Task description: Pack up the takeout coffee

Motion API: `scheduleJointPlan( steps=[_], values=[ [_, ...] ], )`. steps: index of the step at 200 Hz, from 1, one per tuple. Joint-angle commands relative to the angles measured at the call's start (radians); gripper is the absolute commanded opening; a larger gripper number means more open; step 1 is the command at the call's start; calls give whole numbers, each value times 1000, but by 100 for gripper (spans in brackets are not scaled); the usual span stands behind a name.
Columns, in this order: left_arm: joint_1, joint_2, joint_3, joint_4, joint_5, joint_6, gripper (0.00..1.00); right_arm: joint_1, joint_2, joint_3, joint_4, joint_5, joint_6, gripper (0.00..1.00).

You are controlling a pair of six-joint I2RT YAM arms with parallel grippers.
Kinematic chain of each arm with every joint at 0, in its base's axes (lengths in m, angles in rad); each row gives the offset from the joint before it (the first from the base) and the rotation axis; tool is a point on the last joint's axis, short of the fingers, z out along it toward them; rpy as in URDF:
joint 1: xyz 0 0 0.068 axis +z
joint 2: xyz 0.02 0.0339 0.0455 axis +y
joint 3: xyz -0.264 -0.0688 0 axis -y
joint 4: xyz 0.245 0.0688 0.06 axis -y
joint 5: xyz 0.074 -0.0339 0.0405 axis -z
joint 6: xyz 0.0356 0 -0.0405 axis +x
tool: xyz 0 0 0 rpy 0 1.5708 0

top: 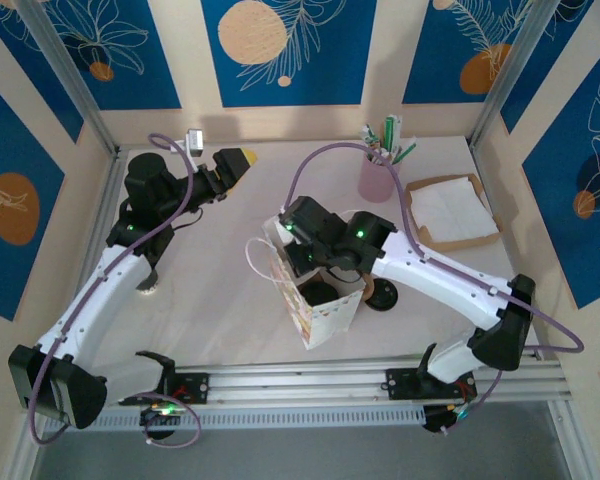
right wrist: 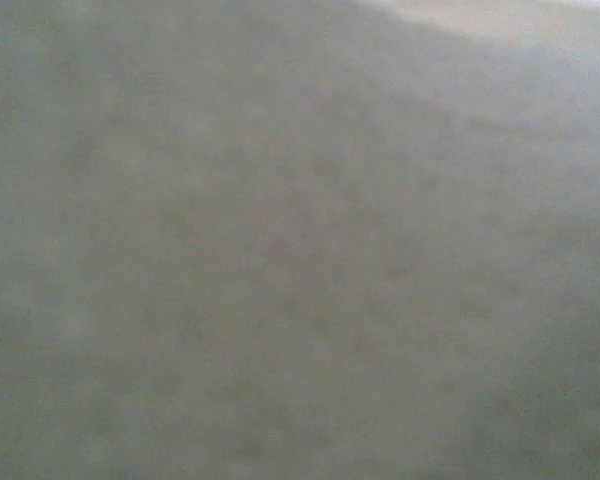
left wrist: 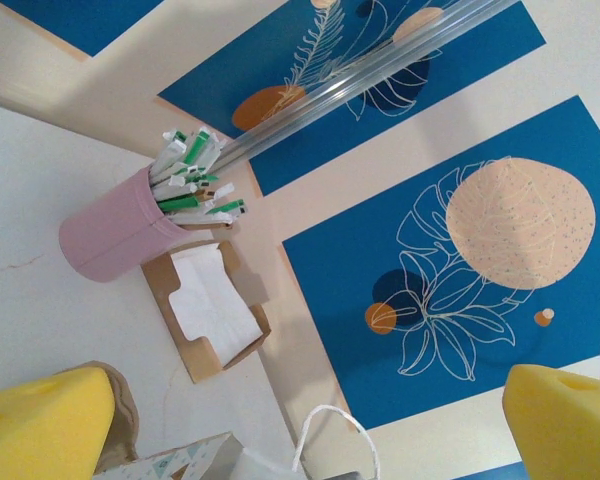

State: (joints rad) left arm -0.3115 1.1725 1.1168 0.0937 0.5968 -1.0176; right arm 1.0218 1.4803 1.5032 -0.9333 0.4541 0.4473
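Takeout coffee [top: 385, 295]: I judge it to be the black-lidded cup just beside the paper bag [top: 325, 318], at the bag's 3 o'clock, though I am not certain.
Handling: probably light, with thin crushable walls. I'd grip round the body, gently and upright.
Right claw [top: 318, 285]: down in the bag's mouth, closed tight. I cannot tell what it pinches.
Left claw [top: 232, 168]: raised at the bag's 10 o'clock, spread wide, empty.

One of Each, Arms and Lids Aside

Two arms stand at one table [top: 220, 310]: the left arm [top: 92, 288] and the right arm [top: 440, 277]. One paper bag [top: 330, 315], one pink holder [top: 376, 180] (its sticks too crowded to count), one cardboard tray [top: 450, 213], two black lids [top: 384, 296].
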Motion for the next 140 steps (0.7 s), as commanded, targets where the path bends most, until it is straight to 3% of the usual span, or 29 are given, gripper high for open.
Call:
scheduleJointPlan(
  steps=[1,140],
  values=[
    [10,-19,-12,15,3,18,100,4,19,-18,-11,-47,33,0],
    [11,-5,-16,37,12,10,100,-61,113,-117,74,-178,52,0]
  ],
)
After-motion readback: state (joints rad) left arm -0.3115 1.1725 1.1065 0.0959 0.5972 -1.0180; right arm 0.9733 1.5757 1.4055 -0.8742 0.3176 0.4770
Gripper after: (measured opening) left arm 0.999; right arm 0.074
